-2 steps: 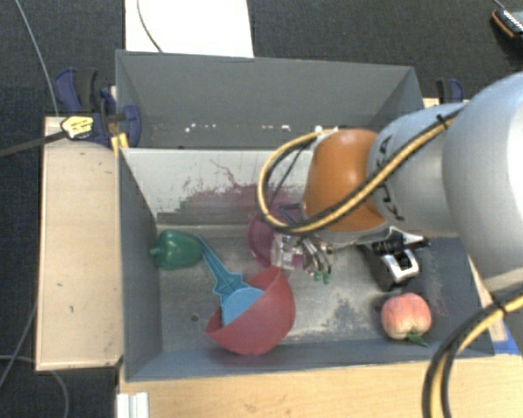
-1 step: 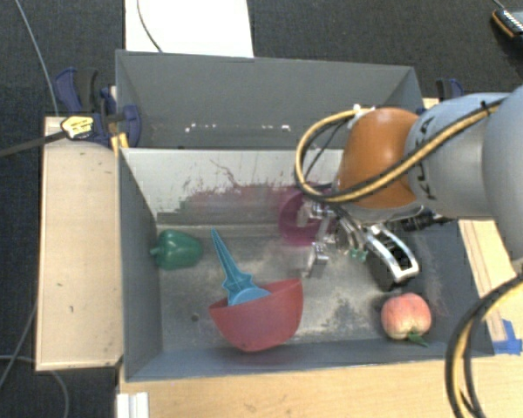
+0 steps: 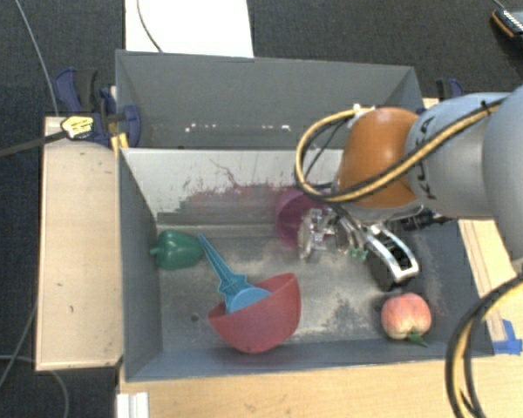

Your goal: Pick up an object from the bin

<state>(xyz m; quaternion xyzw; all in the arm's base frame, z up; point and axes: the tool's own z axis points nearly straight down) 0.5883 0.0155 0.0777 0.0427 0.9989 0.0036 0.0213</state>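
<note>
Gripper [image 3: 317, 236] hangs low in the bin [image 3: 244, 103], beyond the red bowl [image 3: 257, 313] and to its right, just beside a purple cup-like thing [image 3: 288, 213]. That's probably the target, it's so close. Gripper apart or together? Cannot tell. The peach [image 3: 406, 314], right of the bowl, lies untouched.

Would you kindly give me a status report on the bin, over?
Gripper low, close beside a purple rounded cup; contact unclear. Red plastic bowl, green toy pepper, pink peach lie apart, not in the way.
</note>
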